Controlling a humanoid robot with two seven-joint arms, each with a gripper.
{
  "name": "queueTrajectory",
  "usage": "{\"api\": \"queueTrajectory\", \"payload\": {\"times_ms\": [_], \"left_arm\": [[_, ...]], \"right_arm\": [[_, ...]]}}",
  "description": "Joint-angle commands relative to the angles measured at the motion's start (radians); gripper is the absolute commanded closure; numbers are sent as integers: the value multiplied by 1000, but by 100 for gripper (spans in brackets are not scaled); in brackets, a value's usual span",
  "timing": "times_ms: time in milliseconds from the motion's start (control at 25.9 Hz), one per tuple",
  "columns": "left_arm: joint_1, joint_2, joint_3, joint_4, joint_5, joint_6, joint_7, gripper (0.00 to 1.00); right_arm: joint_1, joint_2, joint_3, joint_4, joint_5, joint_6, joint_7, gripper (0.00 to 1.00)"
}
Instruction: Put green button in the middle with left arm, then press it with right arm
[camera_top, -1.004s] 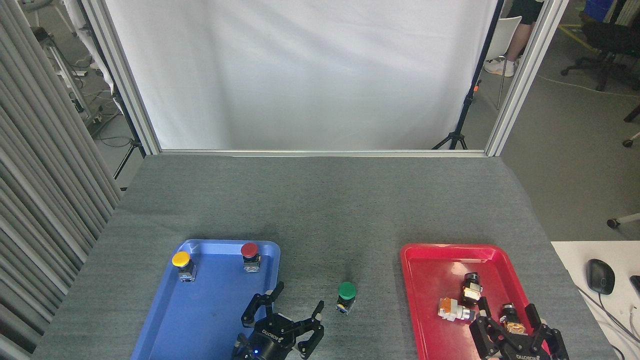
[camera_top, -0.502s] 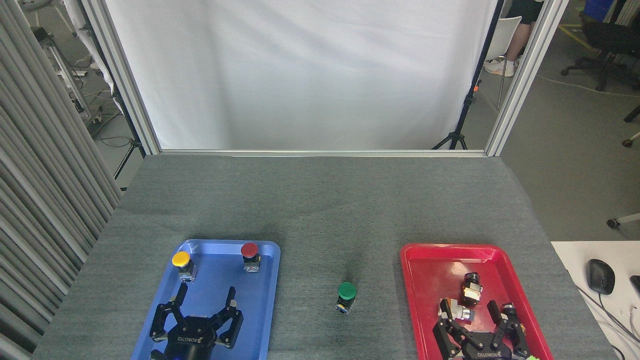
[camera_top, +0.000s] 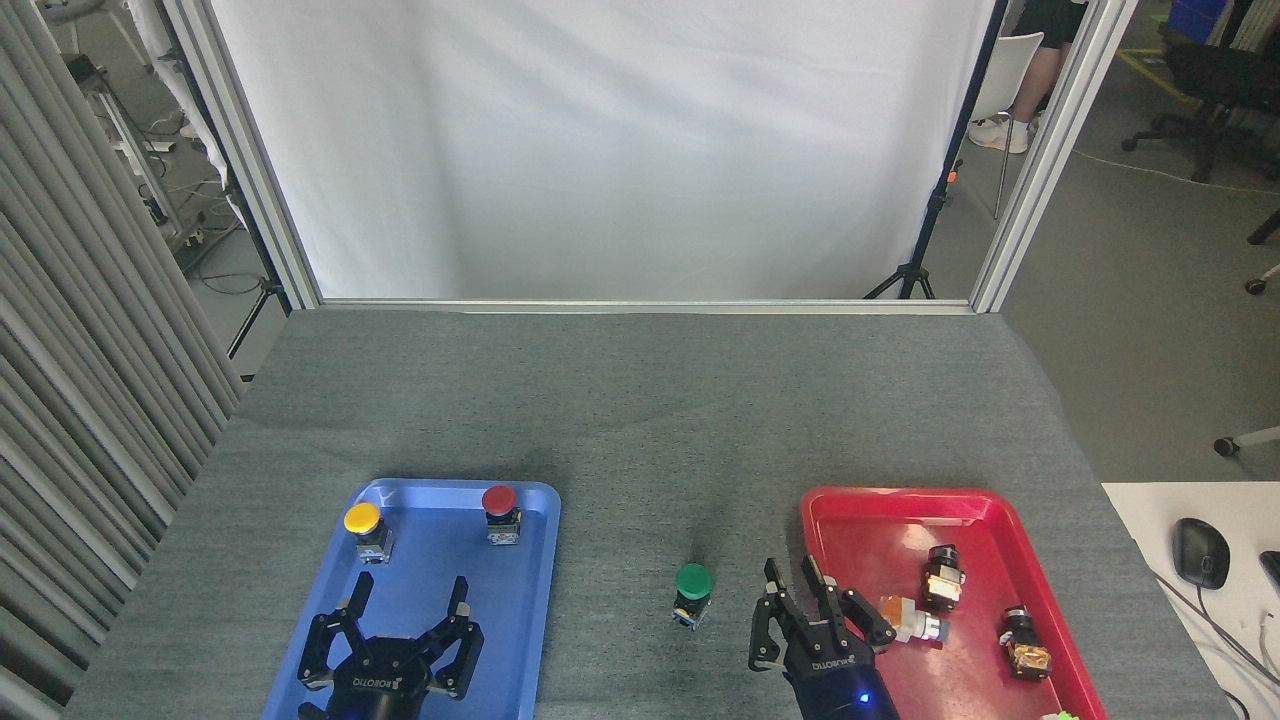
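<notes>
The green button (camera_top: 693, 590) stands upright on the bare grey felt tabletop (camera_top: 640, 440), in the middle between the two trays. Nothing touches it. My left gripper (camera_top: 411, 588) hovers open over the near part of the blue tray (camera_top: 450, 487), well left of the button, with nothing between its fingers. My right gripper (camera_top: 790, 570) is just right of the button, over the left rim of the red tray (camera_top: 900, 494). Its fingertips stand a small gap apart, holding nothing.
A yellow-capped button (camera_top: 363, 528) and a red-capped button (camera_top: 500, 510) stand at the far end of the blue tray. Loose switch parts (camera_top: 940, 576) lie in the red tray. A white desk with a black mouse (camera_top: 1200, 552) is at the right.
My left gripper left the green button and swung left over the blue tray. My right gripper slid left across the red tray to beside the button, fingers drawn closer together.
</notes>
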Motion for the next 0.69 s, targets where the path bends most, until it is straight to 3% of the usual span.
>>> {"api": "queueTrajectory", "payload": {"times_ms": [0, 116, 656], "left_arm": [[-2, 0, 0, 2, 10, 1, -1, 1], [-3, 1, 0, 7, 11, 2, -4, 1], [-5, 1, 2, 23, 19, 4, -2, 1]], "right_arm": [[-34, 22, 68, 35, 53, 44, 0, 81], [-57, 42, 104, 69, 82, 81, 1, 83], [-145, 97, 191, 245, 82, 135, 1, 84]]}}
